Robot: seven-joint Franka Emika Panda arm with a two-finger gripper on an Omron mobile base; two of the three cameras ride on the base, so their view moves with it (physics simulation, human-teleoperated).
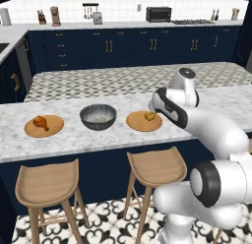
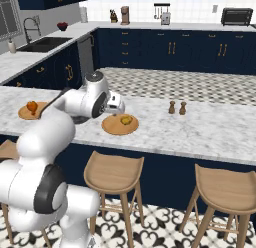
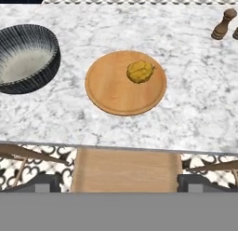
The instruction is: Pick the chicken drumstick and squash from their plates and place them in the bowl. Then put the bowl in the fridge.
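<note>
two wooden plates sit on the marble counter, one at left point(image 1: 44, 126) and one right of centre point(image 1: 143, 121); one speckled bowl point(image 1: 98, 116) between them; one chicken drumstick point(image 1: 40, 122); one yellow squash point(image 1: 149, 116); two wooden stools, lower left point(image 1: 47, 183) and lower centre point(image 1: 156, 167); two small wooden shakers, right of centre point(image 2: 172, 107) and point(image 2: 183, 108).

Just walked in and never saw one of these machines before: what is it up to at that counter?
A white robot arm is reaching over the marble counter toward a wooden plate that holds a yellow squash. Its gripper is open and holds nothing. The grey bowl beside that plate is empty, and a chicken drumstick lies on another plate on the bowl's far side. Nothing has gone into the bowl.
</note>
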